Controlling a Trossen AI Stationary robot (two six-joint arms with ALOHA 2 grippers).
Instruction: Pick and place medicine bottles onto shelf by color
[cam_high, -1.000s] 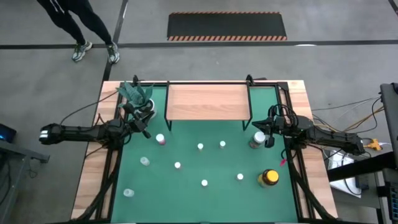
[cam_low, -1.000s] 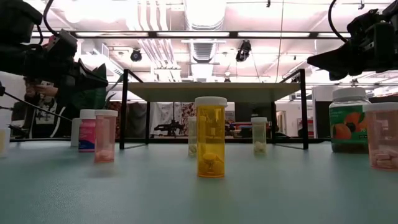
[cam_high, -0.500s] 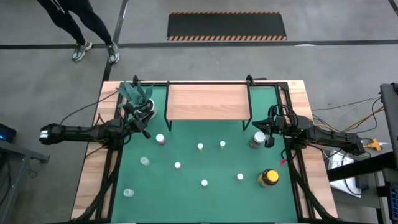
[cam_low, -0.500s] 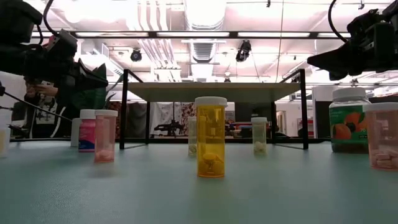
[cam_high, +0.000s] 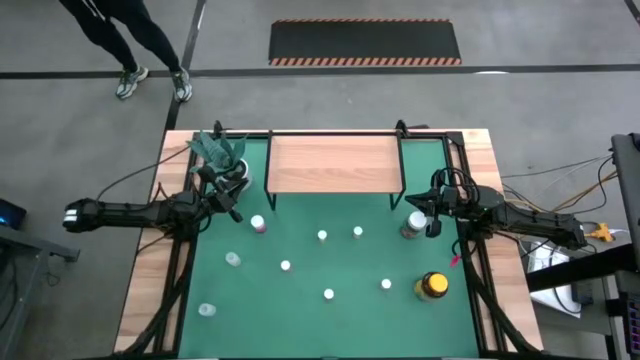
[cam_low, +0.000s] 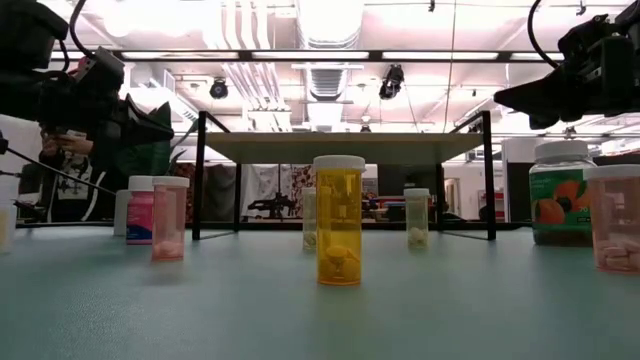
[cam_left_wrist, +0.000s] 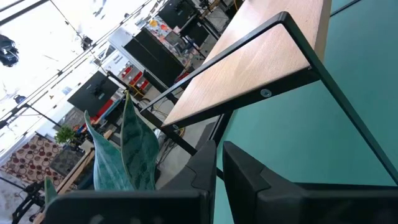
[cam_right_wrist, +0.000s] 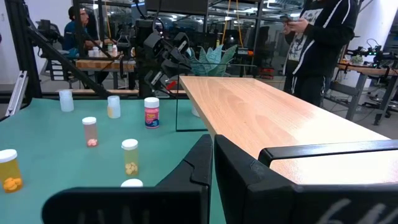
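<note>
Left gripper (cam_high: 236, 214) closed, raised, empty. Right gripper (cam_high: 432, 229) closed, raised, empty. Both arms reach inward.

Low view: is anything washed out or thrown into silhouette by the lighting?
Low view: the ceiling lights glare to white, and both grippers, left gripper and right gripper, read as dark silhouettes against them; the orange bottle stays clear. High view: evenly lit, the green mat without glare.

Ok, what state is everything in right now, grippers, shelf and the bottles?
left gripper: shut, empty, raised beside the plant.
right gripper: shut, empty, raised by the greenish jar.
shelf: nothing on it.
yellow jar: upright, lidded.
orange bottle: upright, capped, on the green mat.
</note>
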